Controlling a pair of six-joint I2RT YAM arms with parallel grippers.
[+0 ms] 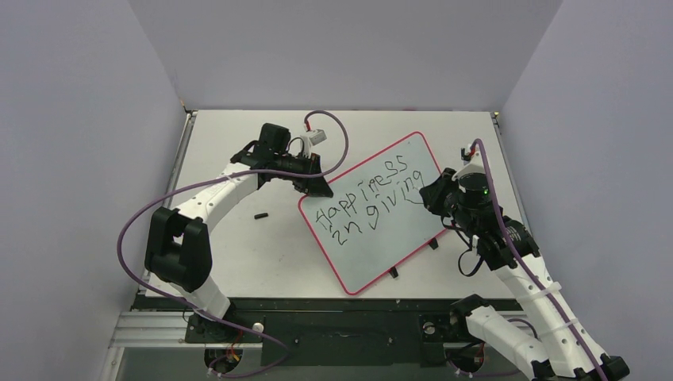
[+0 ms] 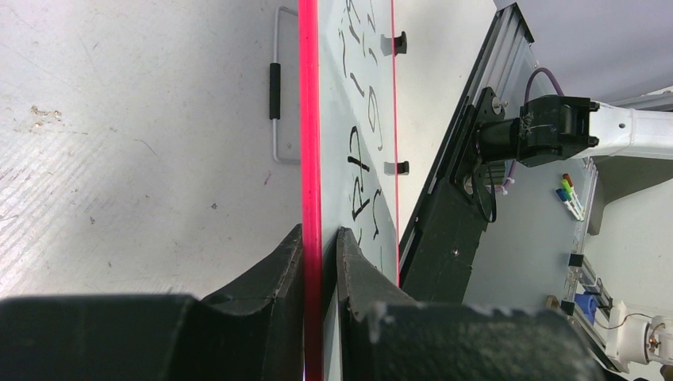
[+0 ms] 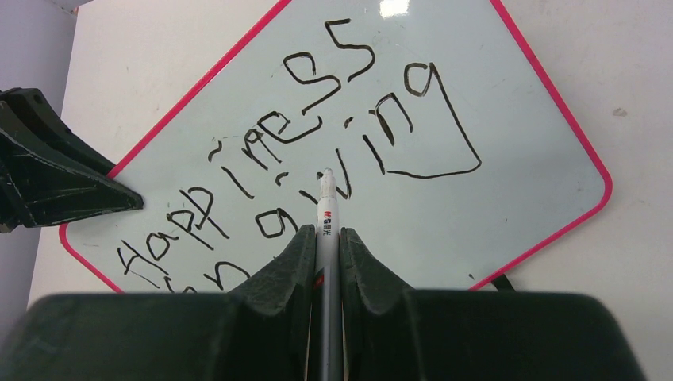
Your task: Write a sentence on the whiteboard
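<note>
Red-rimmed, the whiteboard point(image 1: 385, 248) is held tilted above the table point(image 1: 238, 246), its edge pinched by the left gripper point(image 2: 320, 235), likely to steady it, while the right gripper point(image 3: 327, 235) clamps the marker point(image 3: 326, 208) over the sentence point(image 1: 370, 198).

the whiteboard point(image 1: 381, 238) is held slanted above the middle and right of the table point(image 1: 381, 127). the left gripper point(image 1: 316, 190) is clamped on its left corner. the right gripper point(image 1: 430, 195), pinching a marker point(image 3: 326, 208), hangs over its right edge. open table runs along the far side and near-left, where a small black piece point(image 1: 259, 214) lies. walls close off left, far and right.
</note>
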